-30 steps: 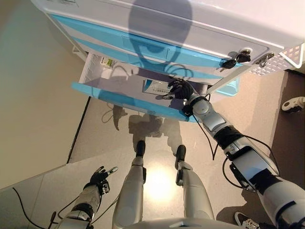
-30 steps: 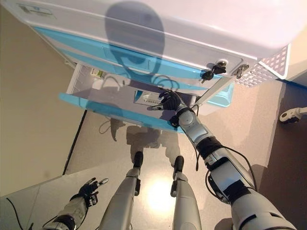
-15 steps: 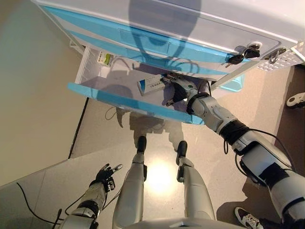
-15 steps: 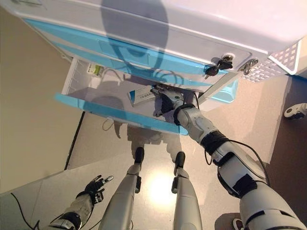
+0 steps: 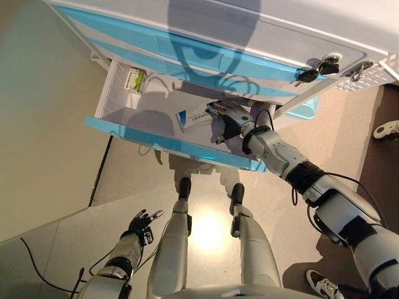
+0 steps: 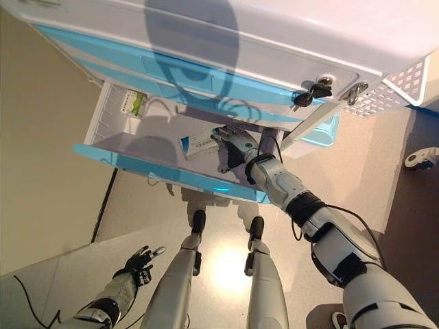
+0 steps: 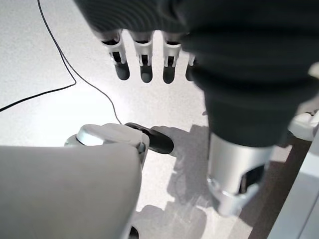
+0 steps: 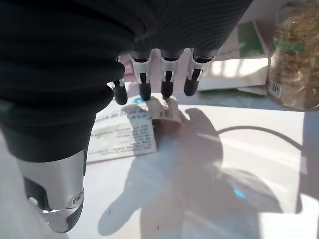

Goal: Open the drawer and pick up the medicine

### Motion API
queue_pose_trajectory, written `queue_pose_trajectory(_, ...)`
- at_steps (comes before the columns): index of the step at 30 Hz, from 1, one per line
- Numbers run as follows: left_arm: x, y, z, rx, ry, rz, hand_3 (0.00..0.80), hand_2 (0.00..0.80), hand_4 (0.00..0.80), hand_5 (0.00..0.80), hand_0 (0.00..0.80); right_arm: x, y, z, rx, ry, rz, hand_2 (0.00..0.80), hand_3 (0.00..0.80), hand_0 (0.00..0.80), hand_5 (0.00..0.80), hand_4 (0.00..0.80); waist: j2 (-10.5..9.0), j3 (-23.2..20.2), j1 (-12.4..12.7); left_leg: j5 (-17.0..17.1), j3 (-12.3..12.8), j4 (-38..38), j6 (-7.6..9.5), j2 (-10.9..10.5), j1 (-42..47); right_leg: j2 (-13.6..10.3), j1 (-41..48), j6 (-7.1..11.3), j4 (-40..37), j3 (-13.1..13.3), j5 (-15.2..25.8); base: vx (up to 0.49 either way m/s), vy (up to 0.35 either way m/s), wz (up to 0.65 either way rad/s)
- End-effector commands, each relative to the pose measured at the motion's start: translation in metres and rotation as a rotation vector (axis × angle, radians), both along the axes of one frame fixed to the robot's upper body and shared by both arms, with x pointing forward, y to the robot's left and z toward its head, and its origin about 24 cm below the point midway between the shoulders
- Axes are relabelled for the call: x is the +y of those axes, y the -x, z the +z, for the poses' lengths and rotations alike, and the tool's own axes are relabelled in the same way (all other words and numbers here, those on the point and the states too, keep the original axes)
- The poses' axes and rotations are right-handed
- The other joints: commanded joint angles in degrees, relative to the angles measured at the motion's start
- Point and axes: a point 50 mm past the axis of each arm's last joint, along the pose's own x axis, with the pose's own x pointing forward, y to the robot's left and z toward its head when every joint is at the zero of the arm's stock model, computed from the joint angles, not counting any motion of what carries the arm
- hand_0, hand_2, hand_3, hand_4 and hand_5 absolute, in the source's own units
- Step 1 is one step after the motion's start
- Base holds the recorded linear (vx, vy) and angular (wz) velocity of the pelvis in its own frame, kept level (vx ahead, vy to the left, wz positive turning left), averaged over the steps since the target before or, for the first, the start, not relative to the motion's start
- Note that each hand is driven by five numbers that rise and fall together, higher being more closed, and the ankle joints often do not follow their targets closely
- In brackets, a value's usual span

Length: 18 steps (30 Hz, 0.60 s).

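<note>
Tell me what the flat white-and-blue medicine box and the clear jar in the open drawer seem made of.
Flat white-and-blue medicine box: likely matte printed cardboard, with flat faces and sharp edges. Clear jar: glossy glass or clear plastic, I cannot tell which; its yellowish contents show through.

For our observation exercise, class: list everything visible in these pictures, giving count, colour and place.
White cabinet with light blue drawer fronts: one, ahead of the robot, one drawer pulled open.
White-and-blue medicine box: one, lying in the open drawer.
Green-and-white box: one, at the drawer's back left.
Clear jar of yellowish contents: one, past the right hand's fingers.
Black keys: a bunch, at the cabinet's right front.
White perforated basket: one, right of the cabinet.
Shoes: two, on the floor, one at the right edge, one at the lower right.
Right hand: open, in the drawer, by the medicine box.
Left hand: open, hanging low.
</note>
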Motion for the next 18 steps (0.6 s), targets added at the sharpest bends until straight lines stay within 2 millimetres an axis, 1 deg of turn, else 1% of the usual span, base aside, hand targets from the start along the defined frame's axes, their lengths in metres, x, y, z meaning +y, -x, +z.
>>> queue_pose_trajectory(1,0.006,0.01,-0.005,0.028,-0.011,0.051,0.0,0.0,0.0,0.0,0.0,0.008,0.013,0.006,-0.041,-0.014,0.097,0.0,0.0,0.0,0.0,0.0,0.26,1.35,-0.64,1.41,1.08,-2.46,1.14,-2.93,-0.97,0.81,-0.14,0.9,-1.55,1.98,2.14,0.0,0.0,0.0)
queue_pose_trajectory(6,0.004,0.01,-0.005,0.029,-0.007,0.06,0.0,0.0,0.0,0.0,0.0,0.011,0.026,0.008,-0.039,-0.089,0.144,0.0,0.0,0.0,0.0,0.0,-0.01,1.53,-1.1,1.31,1.16,-2.37,1.2,-2.89,-1.19,0.79,-0.32,0.92,-1.38,1.95,2.12,0.0,0.0,0.0)
queue_pose_trajectory(11,0.004,0.01,-0.005,0.032,-0.015,0.059,0.0,0.0,0.0,0.0,0.0,0.007,0.037,0.01,-0.052,-0.153,0.17,0.0,0.0,0.0,0.0,0.0,-0.12,1.64,-1.64,1.19,1.19,-2.3,1.25,-2.86,-1.19,0.82,-0.43,0.93,-1.03,2.09,1.92,0.002,-0.001,-0.01)
queue_pose_trajectory(14,0.003,0.008,-0.005,0.028,-0.02,0.053,0.0,0.0,0.0,0.0,0.0,0.002,0.038,0.011,-0.07,-0.179,0.158,0.0,0.0,0.0,0.0,0.0,-0.04,1.66,-1.72,1.2,1.24,-2.27,1.27,-2.91,-1.22,0.81,-0.46,0.96,-1.02,2.11,1.97,0.0,0.0,0.0)
queue_pose_trajectory(15,0.003,0.007,-0.004,0.021,-0.03,0.052,0.0,0.0,0.0,0.0,0.0,-0.001,0.039,0.016,-0.105,-0.202,0.157,0.0,0.0,0.0,0.0,0.0,0.1,1.61,-1.71,1.56,1.31,-2.38,1.27,-2.83,-1.5,0.8,-0.74,1.04,-1.22,2.16,2.36,0.0,0.0,0.0)
queue_pose_trajectory(18,0.003,0.007,-0.003,0.017,-0.042,0.047,0.0,0.0,0.0,0.0,0.0,-0.004,0.038,0.021,-0.149,-0.211,0.151,0.0,0.0,0.0,0.0,0.0,0.32,1.67,-1.63,1.28,1.4,-2.39,1.21,-2.76,-1.32,0.83,-0.73,1.06,-1.15,2.12,2.1,0.0,0.0,0.0)
